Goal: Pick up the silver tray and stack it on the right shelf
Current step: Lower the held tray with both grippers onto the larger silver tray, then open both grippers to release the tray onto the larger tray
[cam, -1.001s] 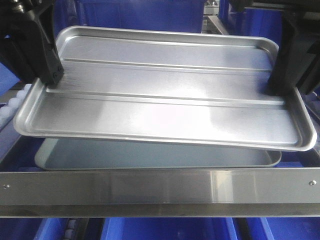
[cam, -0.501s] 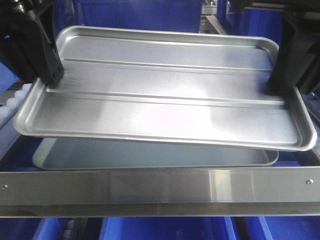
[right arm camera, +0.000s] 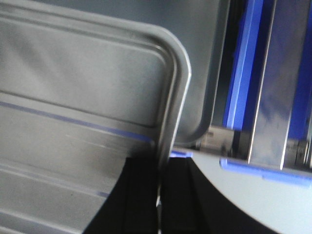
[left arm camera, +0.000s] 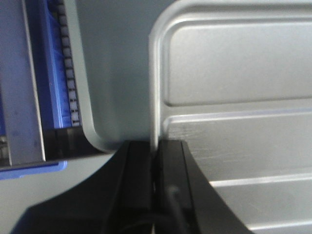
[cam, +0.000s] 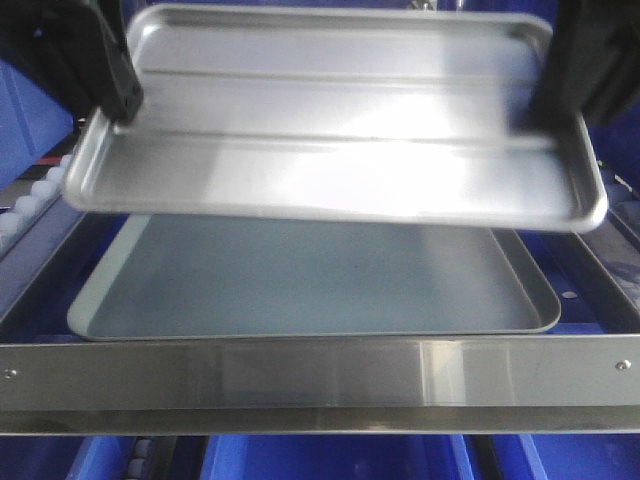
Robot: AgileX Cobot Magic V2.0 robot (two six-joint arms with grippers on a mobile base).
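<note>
Silver tray is in the air at 12 o'clock in the front view, blurred, with its near edge tipped slightly down. Left claw is at 10 o'clock and clenched on the tray's short left rim, which we see pinched between the two black fingers. Right claw is at 2 o'clock, grasping the short right rim the same way.

Beneath, a matte grey tray lies flat on the shelf. The silver tray's near edge is clear of it; we cannot tell about the far edge. The shelf's shiny front bar runs across at 6 o'clock. White rollers show at 9 o'clock. Blue bins sit below the bar.
</note>
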